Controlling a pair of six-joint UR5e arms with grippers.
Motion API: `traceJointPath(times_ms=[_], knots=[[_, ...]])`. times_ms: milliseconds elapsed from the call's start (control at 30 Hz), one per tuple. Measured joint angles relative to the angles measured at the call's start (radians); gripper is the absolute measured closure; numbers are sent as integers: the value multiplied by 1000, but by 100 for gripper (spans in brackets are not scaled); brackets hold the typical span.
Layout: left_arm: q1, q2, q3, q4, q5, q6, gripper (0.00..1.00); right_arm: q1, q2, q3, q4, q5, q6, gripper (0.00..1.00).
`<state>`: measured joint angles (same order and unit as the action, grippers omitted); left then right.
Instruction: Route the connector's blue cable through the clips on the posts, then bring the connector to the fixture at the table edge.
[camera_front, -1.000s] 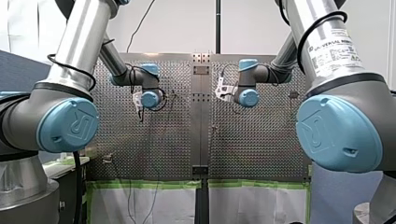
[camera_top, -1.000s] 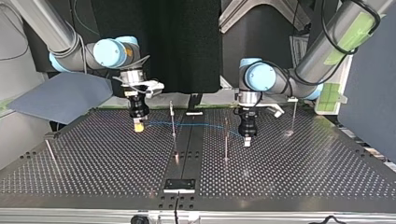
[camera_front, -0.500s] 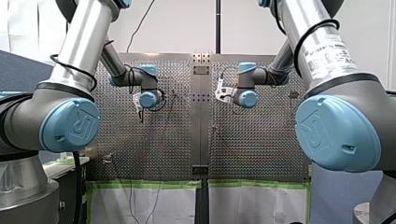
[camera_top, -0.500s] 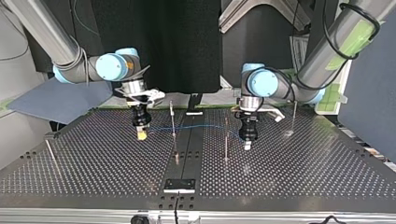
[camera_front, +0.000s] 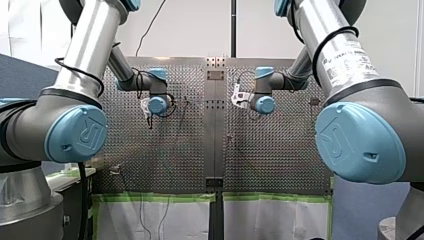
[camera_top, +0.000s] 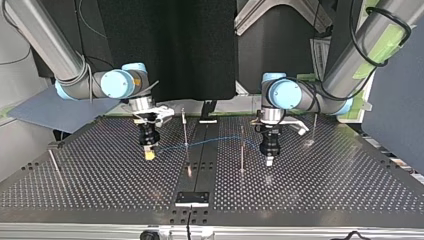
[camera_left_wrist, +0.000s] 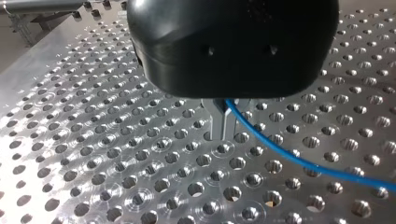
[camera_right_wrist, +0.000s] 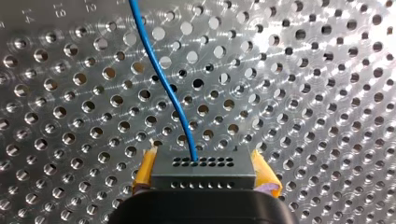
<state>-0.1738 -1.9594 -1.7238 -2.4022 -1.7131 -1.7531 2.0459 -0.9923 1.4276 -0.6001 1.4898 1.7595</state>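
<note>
In the right wrist view, the grey connector (camera_right_wrist: 203, 170) sits between yellow pads (camera_right_wrist: 145, 168), with my right gripper (camera_right_wrist: 204, 179) shut on it. The blue cable (camera_right_wrist: 163, 79) leaves its face over the perforated plate. In the top view my right gripper (camera_top: 149, 155) hangs at the left. The cable (camera_top: 215, 140) runs from it past a thin post (camera_top: 184, 127) to my left gripper (camera_top: 269, 160) at the right. My left gripper (camera_left_wrist: 224, 125) has its metal fingers shut on the cable (camera_left_wrist: 299, 161). Whether the cable sits in a clip cannot be told.
A second post (camera_top: 242, 150) stands just beside my left gripper. Other posts stand at the far right (camera_top: 315, 125) and the near left (camera_top: 52, 161). A small black fixture (camera_top: 192, 198) sits at the near table edge, in the middle. The perforated table (camera_top: 325, 185) spreads around them.
In the top view both grippers have come nearer the near table edge, carrying the connector and cable along. The cable now bends at the right post.
</note>
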Motion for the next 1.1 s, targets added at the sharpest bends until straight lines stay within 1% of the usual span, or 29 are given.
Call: traceJointPath(times_ms=[133,400,433,467,500,533,567,600,700,733,767,800,833,867,900,933,967,1000,1100], knots=[[1,0,0,-3,0,0,100,-1,5,-10,10,0,-1,100],[1,0,0,-12,1,2,100,-3,7,-12,12,-5,1,100],[1,0,0,-15,1,3,93,-2,7,-12,14,-6,0,100],[1,0,0,-19,1,3,93,-2,8,-12,15,-6,0,100],[1,0,0,-23,0,5,84,-1,8,-12,17,-7,-1,100],[1,0,0,-26,0,5,72,0,8,-12,19,-7,-2,100],[1,0,-1,-28,0,6,72,1,8,-12,20,-7,-3,100],[1,0,-1,-30,1,8,64,1,8,-12,22,-8,-3,100],[0,0,-1,-35,1,16,64,4,9,-12,26,-8,-5,100],[0,0,-1,-38,-2,19,60,5,9,-12,28,-8,-5,100],[0,1,-1,-42,-7,23,60,6,9,-12,29,-8,-5,100],[0,1,-1,-48,-14,28,55,7,9,-12,30,-8,-6,100],[0,1,-1,-51,-20,31,43,7,9,-12,31,-8,-6,100],[1,1,-1,-54,-27,33,43,8,9,-12,32,-8,-6,100],[2,1,-2,-57,-36,34,25,8,9,-12,32,-8,-6,100],[2,1,-2,-58,-41,35,13,9,9,-12,33,-8,-6,100],[2,1,-2,-59,-42,36,13,9,9,-12,33,-8,-6,100],[3,0,-2,-60,-40,36,0,10,9,-12,33,-8,-6,100],[3,1,-3,-68,-22,32,0,10,9,-12,35,-8,-6,100]])
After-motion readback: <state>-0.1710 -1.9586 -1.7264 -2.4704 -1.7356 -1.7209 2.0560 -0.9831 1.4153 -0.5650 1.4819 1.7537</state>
